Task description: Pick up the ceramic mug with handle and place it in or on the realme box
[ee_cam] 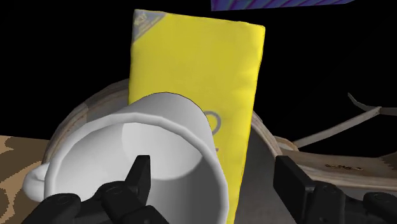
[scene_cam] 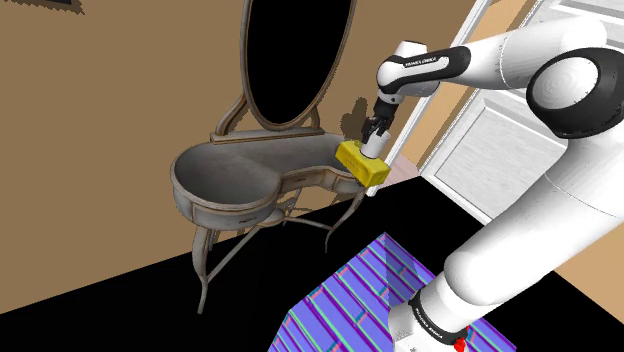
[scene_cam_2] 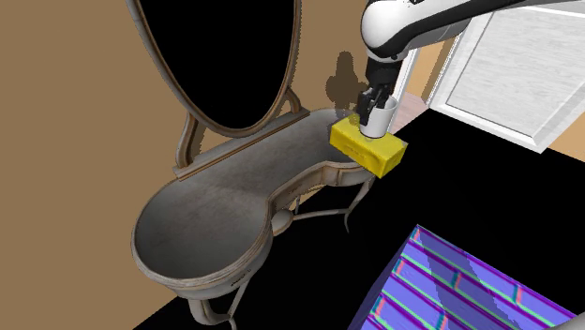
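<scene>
Room: tan wall, grey curved table point(scene_cam: 215, 175).
Box: yellow rectangular box point(scene_cam: 362, 163), table's 3 o'clock edge, shoulder view.
Mug: plain white handled mug point(scene_cam_2: 376, 119) on box.
Hand: black hand point(ee_cam: 212, 163) spread, unclamped, straddling mug wall.
Handling: likely stiff, slippery, breakable; grip rim wall.

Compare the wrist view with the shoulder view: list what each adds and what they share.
Wrist view adds: the hollow inside of the white mug, with one finger of the open gripper in it. Shoulder view adds: the oval mirror, the arm and a white door. Shared: the mug, the yellow box, the table.
</scene>
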{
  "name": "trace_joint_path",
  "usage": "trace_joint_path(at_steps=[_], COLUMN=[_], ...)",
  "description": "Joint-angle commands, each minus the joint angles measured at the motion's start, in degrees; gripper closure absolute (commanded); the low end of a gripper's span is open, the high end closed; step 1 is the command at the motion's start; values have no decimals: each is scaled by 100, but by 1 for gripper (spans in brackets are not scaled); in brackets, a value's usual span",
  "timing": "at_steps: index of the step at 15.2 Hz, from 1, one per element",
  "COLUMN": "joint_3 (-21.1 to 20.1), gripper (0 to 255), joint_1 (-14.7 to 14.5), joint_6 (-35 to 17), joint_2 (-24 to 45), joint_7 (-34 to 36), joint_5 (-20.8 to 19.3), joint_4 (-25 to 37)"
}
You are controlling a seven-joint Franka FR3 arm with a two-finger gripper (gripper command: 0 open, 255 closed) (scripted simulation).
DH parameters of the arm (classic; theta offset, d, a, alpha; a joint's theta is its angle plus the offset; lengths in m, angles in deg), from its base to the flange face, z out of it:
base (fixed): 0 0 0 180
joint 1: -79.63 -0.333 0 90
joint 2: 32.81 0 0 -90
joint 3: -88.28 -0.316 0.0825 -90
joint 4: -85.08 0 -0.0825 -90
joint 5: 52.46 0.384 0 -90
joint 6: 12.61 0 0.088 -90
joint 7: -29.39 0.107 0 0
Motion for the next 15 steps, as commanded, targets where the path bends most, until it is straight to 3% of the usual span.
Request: trace_joint_path(at_steps=[1, 3, 7, 15], joint_3=[0, 0, -26, -26], gripper=[0, 0, 0, 0], joint_1=[0, 0, -28, -28], joint_6=[0, -2, 700, 700], joint_2=[0, 2, -213, -213], joint_7=[0, 0, 14, 14], joint_5=[0, 0, -15, -15], joint_4=[0, -1, 487, 487])
